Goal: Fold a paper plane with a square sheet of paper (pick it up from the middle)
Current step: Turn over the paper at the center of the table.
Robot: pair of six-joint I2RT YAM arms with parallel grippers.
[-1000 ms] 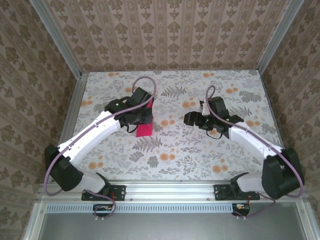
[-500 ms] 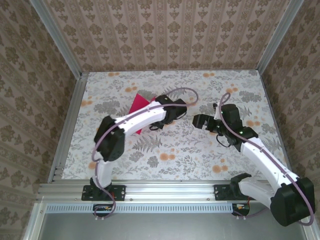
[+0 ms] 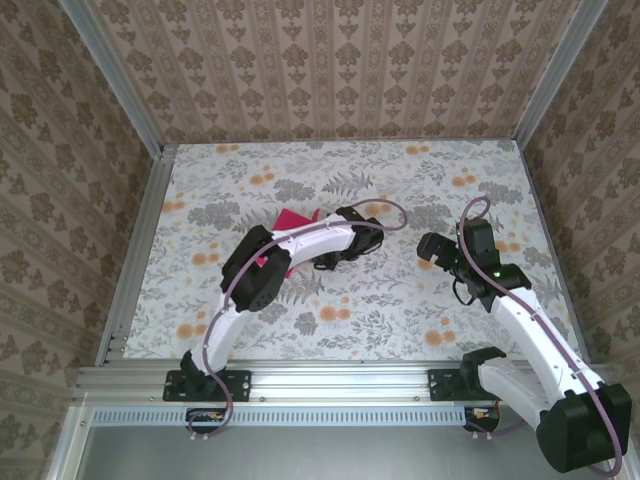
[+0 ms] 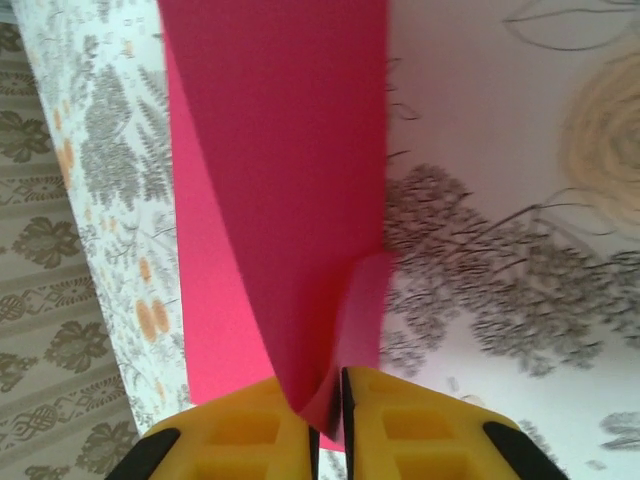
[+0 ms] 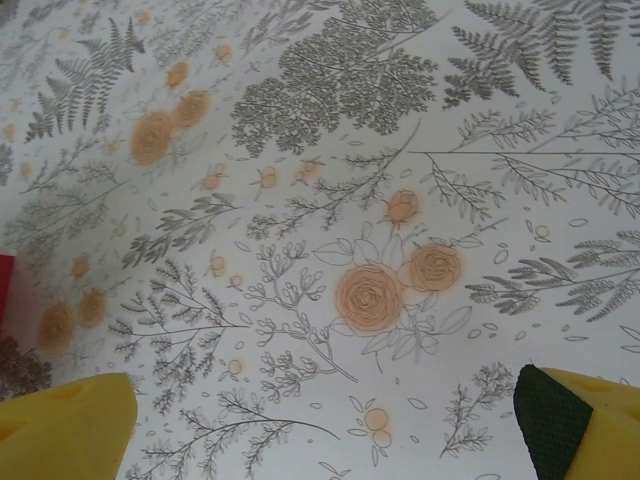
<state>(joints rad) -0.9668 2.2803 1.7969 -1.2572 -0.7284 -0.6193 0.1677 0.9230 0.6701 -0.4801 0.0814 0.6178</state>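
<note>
The square sheet of paper (image 4: 280,200) is magenta-red and creased, spreading away from my left gripper (image 4: 328,425) over the floral table. The yellow fingers (image 4: 250,430) stand almost together and pinch a raised fold of the sheet. From above, the paper (image 3: 290,218) peeks out behind the left forearm, and the left gripper (image 3: 335,245) sits mid-table under the bent arm. My right gripper (image 3: 435,248) hovers to the right, well apart from the paper. Its fingers (image 5: 60,425) are spread wide over bare tablecloth, nothing between them (image 5: 325,430).
The floral tablecloth (image 3: 400,310) covers the whole work surface, fenced by aluminium rails (image 3: 135,250) and wallpapered walls. The left arm's elbow (image 3: 258,272) juts over the table's near-left middle. A sliver of red paper (image 5: 5,290) touches the right wrist view's left edge.
The left arm has folded and carried its gripper rightward with the paper still pinched. The right gripper has drawn back to the right and opened wider.
</note>
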